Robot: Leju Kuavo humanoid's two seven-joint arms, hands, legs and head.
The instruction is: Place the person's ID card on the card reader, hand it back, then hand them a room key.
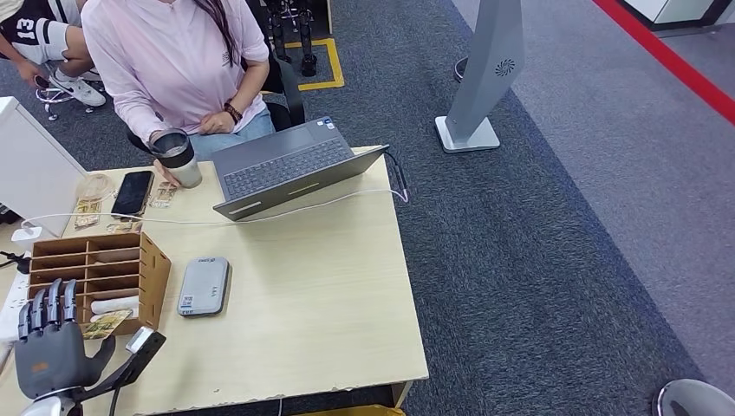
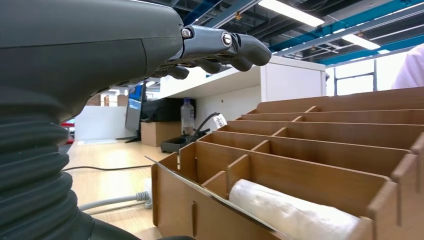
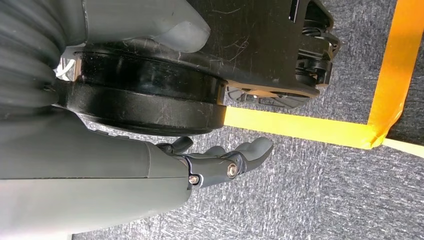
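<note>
Left hand is hovering released, fingers spread, beside the wooden organizer; right hand is hanging empty over carpet. No ID card offered, so the reader step on the card reader looks not yet begun. Next move, I'd judge: taking the card from the person.

floor: dark grey carpet, yellow tape | light wood table near left | ceiling strip lights

Grey card reader lies flat beside wooden organizer.

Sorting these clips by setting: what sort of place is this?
Probably a mock hotel check-in desk inside an office or lab: a card reader and wooden slotted organizer on the desk, a laptop, carpet marked with tape.
</note>
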